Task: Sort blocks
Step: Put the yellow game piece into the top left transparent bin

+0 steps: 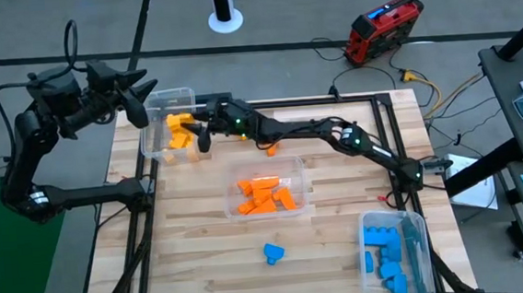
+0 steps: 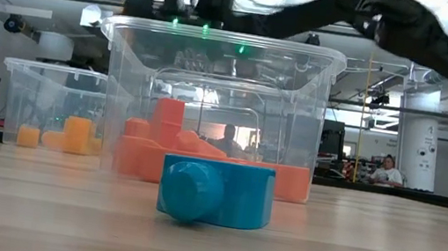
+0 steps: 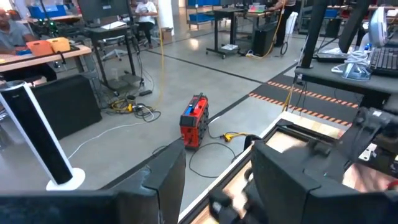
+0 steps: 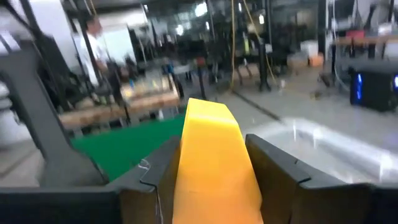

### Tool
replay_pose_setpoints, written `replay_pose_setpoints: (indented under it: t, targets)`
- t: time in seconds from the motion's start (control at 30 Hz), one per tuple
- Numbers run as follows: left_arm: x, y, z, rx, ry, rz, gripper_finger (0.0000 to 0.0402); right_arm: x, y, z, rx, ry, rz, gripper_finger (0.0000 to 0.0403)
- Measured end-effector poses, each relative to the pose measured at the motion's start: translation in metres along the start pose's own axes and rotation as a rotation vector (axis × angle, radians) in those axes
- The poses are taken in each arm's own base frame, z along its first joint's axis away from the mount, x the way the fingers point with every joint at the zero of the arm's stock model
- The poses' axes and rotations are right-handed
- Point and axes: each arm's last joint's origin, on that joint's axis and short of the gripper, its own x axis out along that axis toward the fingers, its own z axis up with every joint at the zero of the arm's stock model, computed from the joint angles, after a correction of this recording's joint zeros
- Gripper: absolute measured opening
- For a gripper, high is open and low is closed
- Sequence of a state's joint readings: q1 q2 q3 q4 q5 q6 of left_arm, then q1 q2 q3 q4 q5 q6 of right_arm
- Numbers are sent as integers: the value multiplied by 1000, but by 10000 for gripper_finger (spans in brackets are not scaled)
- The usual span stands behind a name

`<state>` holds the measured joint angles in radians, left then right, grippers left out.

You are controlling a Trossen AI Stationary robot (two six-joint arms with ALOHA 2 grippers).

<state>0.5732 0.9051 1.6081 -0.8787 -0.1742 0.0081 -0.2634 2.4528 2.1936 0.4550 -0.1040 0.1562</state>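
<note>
right wrist view shows the right gripper (image 4: 214, 174) with its jaws closed on a yellow block (image 4: 214, 158), long axis running forward between them. high view places it beside the bin of yellow blocks (image 1: 179, 131); left gripper (image 1: 138, 98) waits open nearby.

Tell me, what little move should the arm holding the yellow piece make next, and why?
Probably open its fingers and let go. The right gripper is shut on a yellow block and, seen from above, has reached to the edge of the bin already holding yellow blocks, so dropping it there would sort it. The left gripper waits beside that bin.
</note>
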Motion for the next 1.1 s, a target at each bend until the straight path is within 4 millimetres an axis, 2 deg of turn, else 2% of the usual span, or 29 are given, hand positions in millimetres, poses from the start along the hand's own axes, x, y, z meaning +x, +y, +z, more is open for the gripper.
replay_pose_setpoints:
  t: [0.13,0.27,0.4,0.53,0.7,0.97,1.1]
  targets:
    - [-2,0,0,-15,-3,0,161,4,-4,-26,-7,55,-10,153]
    - [-2,0,0,-23,0,0,161,6,-4,-28,-11,37,-6,153]
    - [-2,0,-1,-26,3,0,161,7,-6,-38,22,90,-15,153]
    - [-2,0,-1,-26,3,0,161,8,-3,-37,-34,85,-8,155]
    - [-2,0,-2,-24,13,0,161,8,-3,-37,-35,93,-7,177]
    - [-2,0,-2,-23,16,-1,161,10,1,-30,-113,112,0,164]
    - [-3,0,-2,-23,18,-1,161,11,3,-24,-135,185,-2,190]
